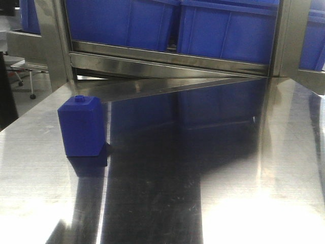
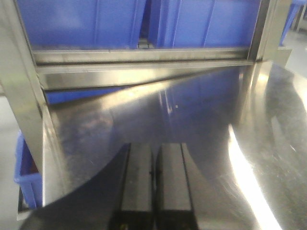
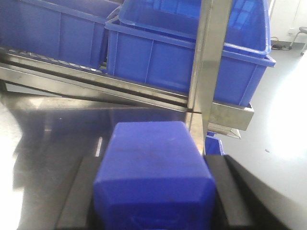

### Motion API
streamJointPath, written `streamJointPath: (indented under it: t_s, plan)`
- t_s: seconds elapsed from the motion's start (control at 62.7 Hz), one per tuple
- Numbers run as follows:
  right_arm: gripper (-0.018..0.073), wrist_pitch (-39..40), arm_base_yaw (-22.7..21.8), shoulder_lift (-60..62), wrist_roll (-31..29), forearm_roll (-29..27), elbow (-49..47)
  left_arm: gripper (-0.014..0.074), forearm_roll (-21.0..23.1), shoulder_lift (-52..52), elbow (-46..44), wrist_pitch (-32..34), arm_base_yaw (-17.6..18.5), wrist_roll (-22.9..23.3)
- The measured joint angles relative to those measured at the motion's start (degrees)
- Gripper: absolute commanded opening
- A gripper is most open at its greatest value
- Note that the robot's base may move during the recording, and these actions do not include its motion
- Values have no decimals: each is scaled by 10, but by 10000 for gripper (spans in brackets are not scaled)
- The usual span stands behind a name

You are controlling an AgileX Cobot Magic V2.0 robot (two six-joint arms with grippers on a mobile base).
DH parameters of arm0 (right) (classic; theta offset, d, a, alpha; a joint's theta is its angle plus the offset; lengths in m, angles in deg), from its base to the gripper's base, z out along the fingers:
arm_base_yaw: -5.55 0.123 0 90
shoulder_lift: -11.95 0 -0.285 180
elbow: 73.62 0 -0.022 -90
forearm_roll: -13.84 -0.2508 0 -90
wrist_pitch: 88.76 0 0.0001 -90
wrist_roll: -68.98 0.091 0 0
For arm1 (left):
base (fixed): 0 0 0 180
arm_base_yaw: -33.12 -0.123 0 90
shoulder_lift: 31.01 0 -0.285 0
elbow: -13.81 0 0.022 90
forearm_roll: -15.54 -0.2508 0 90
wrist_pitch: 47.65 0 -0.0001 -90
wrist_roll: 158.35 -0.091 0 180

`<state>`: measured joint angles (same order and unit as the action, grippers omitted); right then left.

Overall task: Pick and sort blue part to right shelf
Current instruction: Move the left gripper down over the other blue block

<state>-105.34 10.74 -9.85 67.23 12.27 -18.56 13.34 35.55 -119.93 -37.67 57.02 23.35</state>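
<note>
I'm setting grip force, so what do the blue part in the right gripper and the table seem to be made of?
The blue part, clamped in the right gripper, looks like moulded plastic: uniform deep blue, dull sheen, faint scuffs on top. The table is probably brushed stainless steel: silvery, mirror-like reflections, fine scratch lines.
</note>
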Motion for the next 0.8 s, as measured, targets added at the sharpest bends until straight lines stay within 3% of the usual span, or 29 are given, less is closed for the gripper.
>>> streamJointPath:
  t_s: [0.112, 0.191, 0.351, 0.415, 0.606, 0.797]
  plan:
    - [372, 0, 0, 0, 0, 0, 0, 137, 22, 51, -62, -86, 1, 9]
    - [372, 0, 0, 0, 0, 0, 0, 204, 36, 75, -103, -153, 1, 11]
    - [372, 0, 0, 0, 0, 0, 0, 515, 59, 126, -173, -254, 1, 12]
    - [372, 0, 0, 0, 0, 0, 0, 589, 72, 144, -197, -282, 1, 15]
    - [372, 0, 0, 0, 0, 0, 0, 602, 99, 205, -285, -404, 1, 20]
    - [372, 0, 0, 0, 0, 0, 0, 602, 100, 265, -367, -520, 5, 82]
